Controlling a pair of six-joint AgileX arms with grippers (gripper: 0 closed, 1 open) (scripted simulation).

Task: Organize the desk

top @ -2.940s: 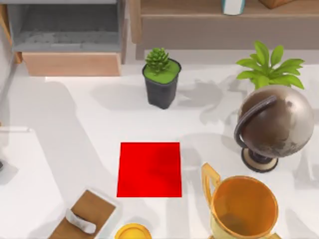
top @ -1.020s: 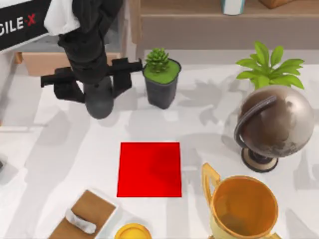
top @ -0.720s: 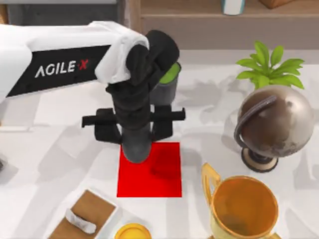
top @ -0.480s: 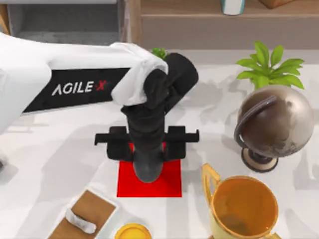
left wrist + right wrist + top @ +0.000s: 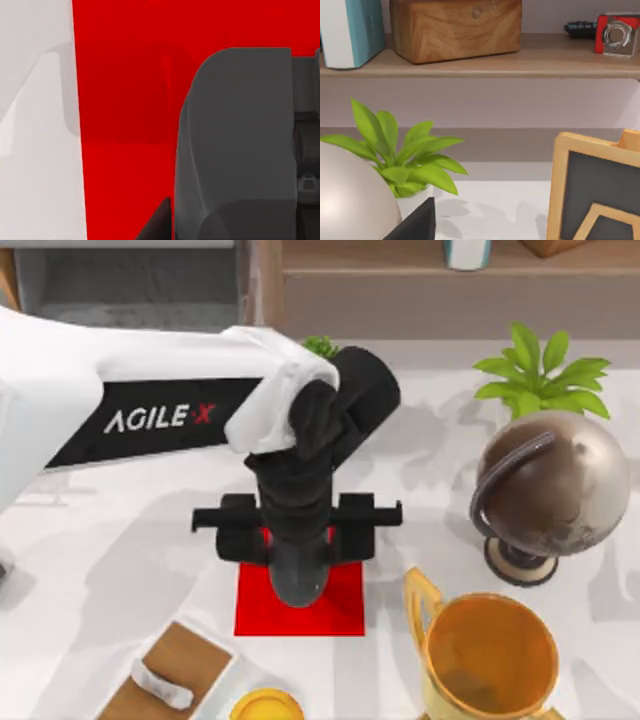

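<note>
My left gripper (image 5: 297, 585) hangs over small red square mat (image 5: 345, 610), mid-near on wide white desk (image 5: 130, 540); finger state unclear. Descend straight, stay centred, avoid golden trophy cup (image 5: 490, 655) to right.

- The white AgileX left arm (image 5: 130, 390) spans the upper left of the top view, its dark left gripper (image 5: 298, 585) over the flat red square mat (image 5: 345, 612).
- Bare white desk (image 5: 130, 570) lies open at mid-left.
- The bronze globe (image 5: 550, 485), golden trophy cup (image 5: 490, 660) and leafy green plant (image 5: 535, 375) crowd the right side.
</note>
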